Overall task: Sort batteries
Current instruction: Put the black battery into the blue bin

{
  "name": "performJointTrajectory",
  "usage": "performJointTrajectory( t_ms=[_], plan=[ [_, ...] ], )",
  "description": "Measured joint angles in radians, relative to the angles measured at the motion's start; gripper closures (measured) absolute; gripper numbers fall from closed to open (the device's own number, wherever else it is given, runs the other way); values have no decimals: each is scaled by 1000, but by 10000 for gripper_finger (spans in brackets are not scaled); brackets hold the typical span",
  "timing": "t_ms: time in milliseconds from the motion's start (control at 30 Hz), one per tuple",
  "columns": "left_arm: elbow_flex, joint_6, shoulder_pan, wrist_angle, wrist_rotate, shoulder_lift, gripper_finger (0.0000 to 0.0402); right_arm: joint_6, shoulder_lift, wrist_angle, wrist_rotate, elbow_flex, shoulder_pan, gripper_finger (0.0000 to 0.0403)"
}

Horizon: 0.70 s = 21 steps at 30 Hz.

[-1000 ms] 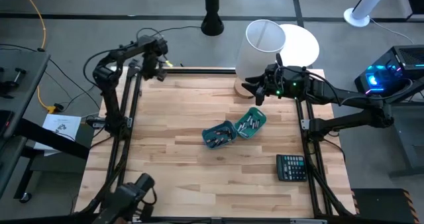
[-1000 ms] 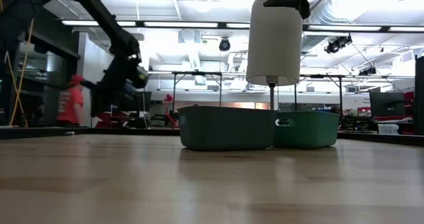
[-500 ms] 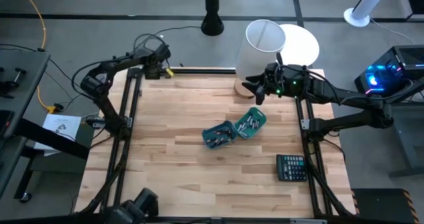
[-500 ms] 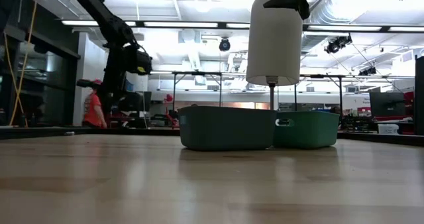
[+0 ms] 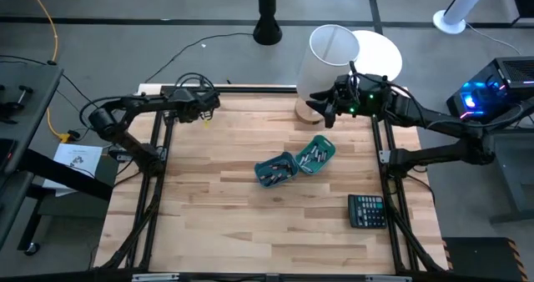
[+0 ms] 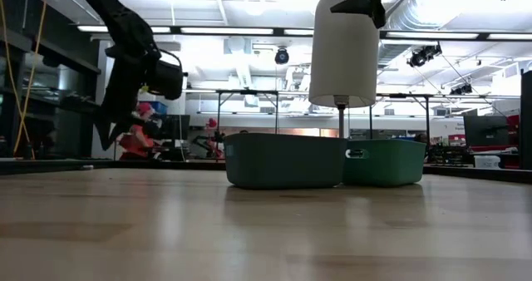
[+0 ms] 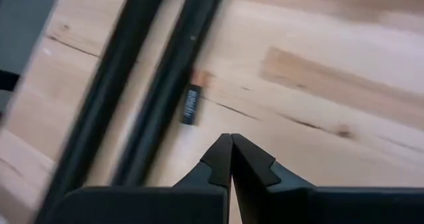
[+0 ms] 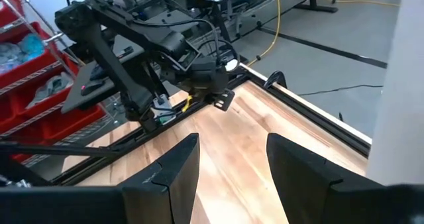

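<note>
Wooden table (image 5: pixel 217 215): pale butcher-block top, framed by black rails along its sides.

White lamp: tall, with an open-topped cylindrical shade, at about 1 o'clock from the table's middle, at the far edge; a round white disc (image 5: pixel 380 57) lies just behind it.

Right arm: reaches in from 3 o'clock to the far edge beside the white lamp. Right gripper (image 5: pixel 321 108): fingers spread wide apart in its own wrist view (image 8: pixel 228 164), nothing between them; it sits high over the table close against the lamp's side.

Left arm: comes from 9 o'clock along the far left rail. Left gripper (image 5: pixel 210 105): at about 11 o'clock on the table, near the far left corner. Its fingertips (image 7: pixel 230 159) are pressed fully together with nothing between them, hovering above bare wood.

Black calculator (image 5: pixel 367 209): flat on the table at about 4 o'clock, near the right rail.

Two small teal bins, touching side by side just right of the table's middle: the left bin (image 5: pixel 275 170) and the right bin (image 5: pixel 316 155), both set at an angle. In the low view they stand as one dark green wall (image 6: pixel 283 160) and a lighter one (image 6: pixel 384 162).

Batteries: small thin cylinders lying in a heap inside each bin, (image 5: pixel 274 173) and (image 5: pixel 314 157); the sorts are too small to tell apart. One loose battery (image 7: pixel 191 102), dark-bodied with a coppery end, lies flat on the wood just beside the black rail (image 7: pixel 165 91), a little ahead of the left gripper's closed tips, not touched.

Person in red (image 6: pixel 137 140): in the room beyond the table, behind the left arm.
</note>
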Motion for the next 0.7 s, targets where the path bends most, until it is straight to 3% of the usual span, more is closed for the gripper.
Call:
performJointTrajectory(
  t_ms=[133,267,433,700],
  plan=[
    [-21,76,50,-22,17,16,401,5,0,0,-45,0,-43,231],
    [-43,-21,81,-38,-29,15,401,37,0,0,-67,0,-65,231],
    [-67,-122,100,58,-106,15,401,51,0,0,-69,0,-66,231],
    [-115,-140,169,207,-110,18,401,71,0,0,-74,0,-66,231]
  ],
)
